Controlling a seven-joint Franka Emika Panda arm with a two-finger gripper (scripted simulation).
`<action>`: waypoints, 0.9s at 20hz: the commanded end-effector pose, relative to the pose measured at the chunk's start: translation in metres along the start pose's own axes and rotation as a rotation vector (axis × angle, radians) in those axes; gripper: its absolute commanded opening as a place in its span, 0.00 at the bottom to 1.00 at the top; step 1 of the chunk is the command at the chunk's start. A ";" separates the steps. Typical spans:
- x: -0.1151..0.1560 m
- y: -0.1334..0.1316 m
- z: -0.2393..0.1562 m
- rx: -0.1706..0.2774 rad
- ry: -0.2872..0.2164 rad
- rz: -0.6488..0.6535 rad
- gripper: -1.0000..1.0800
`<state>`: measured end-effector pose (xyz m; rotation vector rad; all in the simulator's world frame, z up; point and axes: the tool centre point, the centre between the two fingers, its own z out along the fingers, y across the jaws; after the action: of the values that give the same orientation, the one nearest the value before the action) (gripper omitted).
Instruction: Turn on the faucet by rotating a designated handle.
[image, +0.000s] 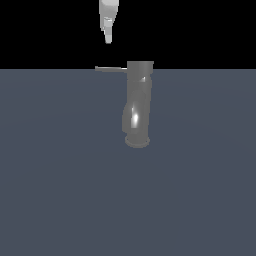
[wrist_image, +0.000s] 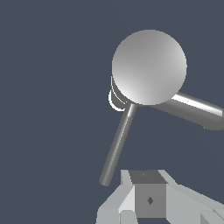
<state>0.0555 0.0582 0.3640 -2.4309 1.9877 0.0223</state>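
Note:
The faucet is a glossy grey upright cylinder with a slight bend, standing on a round base flange on the flat grey floor. The handle is a thin straight bar sticking out from the faucet's top toward the exterior view's left. My gripper hangs above the handle's outer end, apart from it, with its fingers together and empty. In the wrist view I see the faucet's round cap from above, the handle pointing toward my gripper, and a thicker spout going off to the side.
The faucet stands on a plain dark blue-grey floor with a black background behind it. Nothing else shows.

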 end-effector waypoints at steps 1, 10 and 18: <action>-0.001 -0.012 0.012 0.002 0.002 0.062 0.00; -0.007 -0.047 0.054 0.007 0.007 0.249 0.00; -0.010 -0.062 0.074 0.009 0.010 0.336 0.00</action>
<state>0.1114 0.0799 0.2921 -2.0819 2.3535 0.0032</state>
